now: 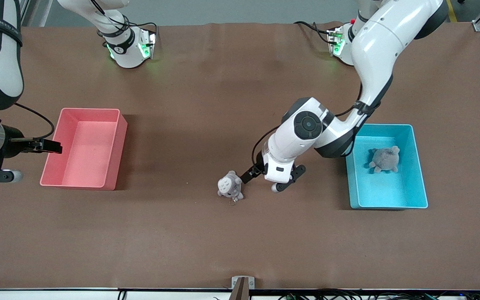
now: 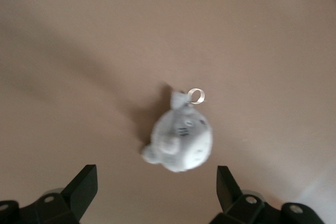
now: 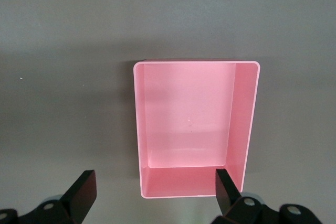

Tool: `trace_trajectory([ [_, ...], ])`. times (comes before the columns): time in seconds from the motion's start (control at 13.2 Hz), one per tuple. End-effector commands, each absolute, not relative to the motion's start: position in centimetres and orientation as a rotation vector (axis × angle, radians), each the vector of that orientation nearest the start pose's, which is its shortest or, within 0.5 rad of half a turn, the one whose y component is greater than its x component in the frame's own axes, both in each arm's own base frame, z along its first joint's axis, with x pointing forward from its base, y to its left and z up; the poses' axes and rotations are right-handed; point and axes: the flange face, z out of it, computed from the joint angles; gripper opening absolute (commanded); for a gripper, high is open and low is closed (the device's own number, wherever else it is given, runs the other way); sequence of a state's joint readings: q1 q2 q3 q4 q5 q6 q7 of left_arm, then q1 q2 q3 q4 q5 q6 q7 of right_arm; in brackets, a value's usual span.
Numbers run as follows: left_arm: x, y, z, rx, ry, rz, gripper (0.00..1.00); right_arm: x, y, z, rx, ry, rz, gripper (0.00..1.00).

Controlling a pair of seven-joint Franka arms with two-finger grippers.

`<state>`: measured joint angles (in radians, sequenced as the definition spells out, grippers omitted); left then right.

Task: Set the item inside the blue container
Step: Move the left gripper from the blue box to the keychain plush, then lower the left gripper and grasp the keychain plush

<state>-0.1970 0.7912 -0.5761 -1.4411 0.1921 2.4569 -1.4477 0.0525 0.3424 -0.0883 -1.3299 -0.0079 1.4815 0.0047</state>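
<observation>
Front view showed the left gripper (image 1: 265, 177) well above the table (image 1: 206, 233) mid-table, fingers spread apart, nothing between them. Small grey plush toy (image 1: 230, 186) lay on the table just beside that gripper, toward the right arm's end, not touching it. Left wrist view had the same plush toy (image 2: 180, 141) sitting ahead of the two black fingertips (image 2: 84, 183), roughly centred between them but short of the gap; a small metal ring (image 2: 196, 95) stuck out from its top end. Blue container (image 1: 421, 175) sat near the left gripper toward the left arm's end of the table, partly under the left arm's elbow. Inside it lay one darker grey plush (image 1: 385, 159), in the half farther from the front camera. Right gripper (image 1: 44, 146) waited at the right arm's end, over the edge of the pink bin (image 1: 117, 150). Right wrist view showed its fingers (image 3: 84, 187) held wide apart with the pink bin (image 3: 252, 119) below them, holding nothing.
</observation>
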Motion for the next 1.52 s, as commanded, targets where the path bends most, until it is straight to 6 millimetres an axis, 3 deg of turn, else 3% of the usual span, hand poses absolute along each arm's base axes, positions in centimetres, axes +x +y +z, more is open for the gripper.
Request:
trace_trajectory([
  [0.0,60.8,-46.4,29.2,-3.303,-1.532,0.082,1.00,63.3,-2.7,53.9,-3.164,0.041,0.249,1.00],
  [0.3,59.5,-48.1,25.2,-3.275,-1.547,0.129,1.00,62.1,-2.8,54.0,-3.159,-0.071,0.196,1.00],
  [0.45,59.0,-48.5,23.3,-3.255,-1.521,0.110,1.00,60.5,-4.1,53.7,-3.155,-0.095,0.138,1.00],
  [1.06,60.1,-49.6,21.8,-3.315,-1.624,-0.018,1.00,57.0,-4.9,57.2,-3.157,-0.090,0.076,1.00],
  [1.44,59.4,-50.7,19.7,-3.318,-1.620,-0.028,1.00,53.8,-4.5,61.2,-3.153,-0.095,0.039,1.00],
])
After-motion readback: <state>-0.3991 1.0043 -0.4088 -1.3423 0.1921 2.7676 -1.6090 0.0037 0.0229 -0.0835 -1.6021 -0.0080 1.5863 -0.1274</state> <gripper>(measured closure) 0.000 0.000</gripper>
